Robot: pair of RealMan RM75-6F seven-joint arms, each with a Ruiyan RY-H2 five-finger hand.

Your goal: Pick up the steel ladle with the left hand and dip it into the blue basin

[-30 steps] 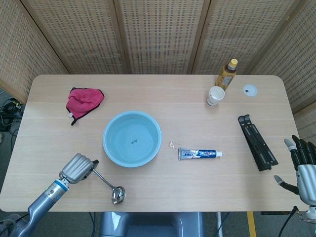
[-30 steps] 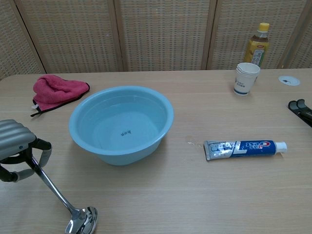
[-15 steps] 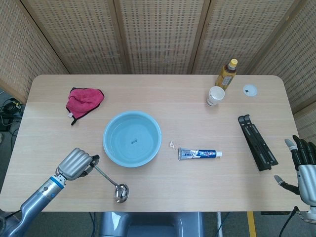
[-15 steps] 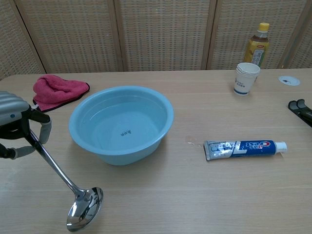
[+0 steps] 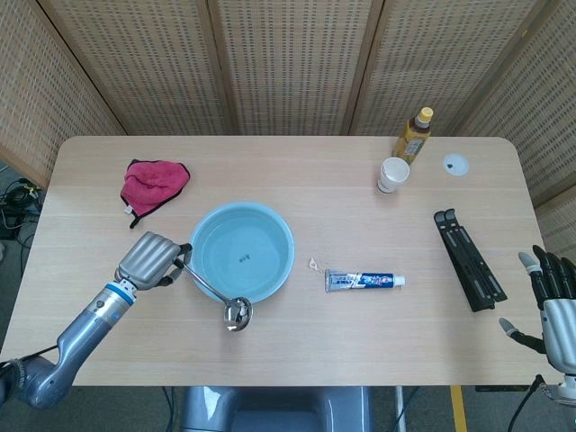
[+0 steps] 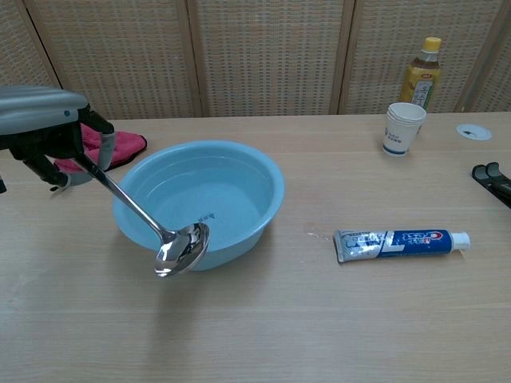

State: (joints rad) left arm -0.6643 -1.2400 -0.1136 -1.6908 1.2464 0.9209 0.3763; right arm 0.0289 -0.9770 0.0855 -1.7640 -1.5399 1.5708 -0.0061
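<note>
Chest view: your left hand [image 6: 49,136] grips the steel ladle [image 6: 144,219] by its handle, the bowl hanging off the table in front of the blue basin's [image 6: 267,209] near wall.

The ladle bowl sits at about 6 o'clock of the basin, outside the rim. Lift until the bowl clears the rim, carry it toward 1 o'clock over the water, then lower gently; keep the handle angle steady so it doesn't knock the basin. Your right hand [image 5: 551,306], fingers spread and holding nothing, idles at the table's 4 o'clock edge.
</note>
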